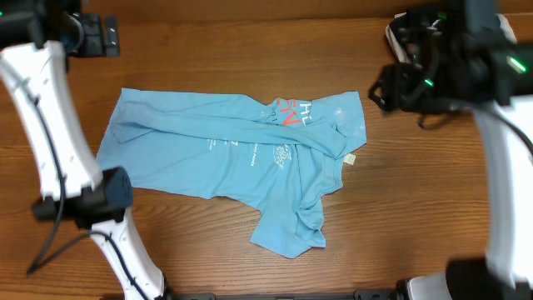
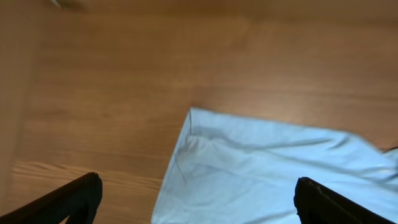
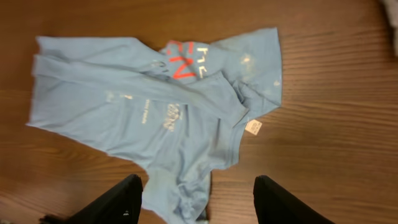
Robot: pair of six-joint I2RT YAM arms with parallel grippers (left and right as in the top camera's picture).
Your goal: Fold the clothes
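The light sky-blue T-shirt (image 1: 225, 154) lies flat but rumpled in the middle of the wooden table. Its upper part is folded over in a long ridge. Orange-red letters (image 1: 287, 112) show near its far right, and one part trails toward the front edge (image 1: 287, 229). My left gripper (image 1: 104, 37) is at the far left, open and empty; in the left wrist view it (image 2: 198, 183) hovers over a corner of the shirt (image 2: 261, 168). My right gripper (image 1: 379, 87) is at the far right, open and empty, high above the shirt (image 3: 155, 106) in the right wrist view (image 3: 198, 180).
A white thing (image 1: 393, 35) sits at the far right corner, partly behind the right arm. A small white tag (image 1: 351, 158) hangs at the shirt's right edge. Bare wood (image 1: 416, 192) lies right of the shirt.
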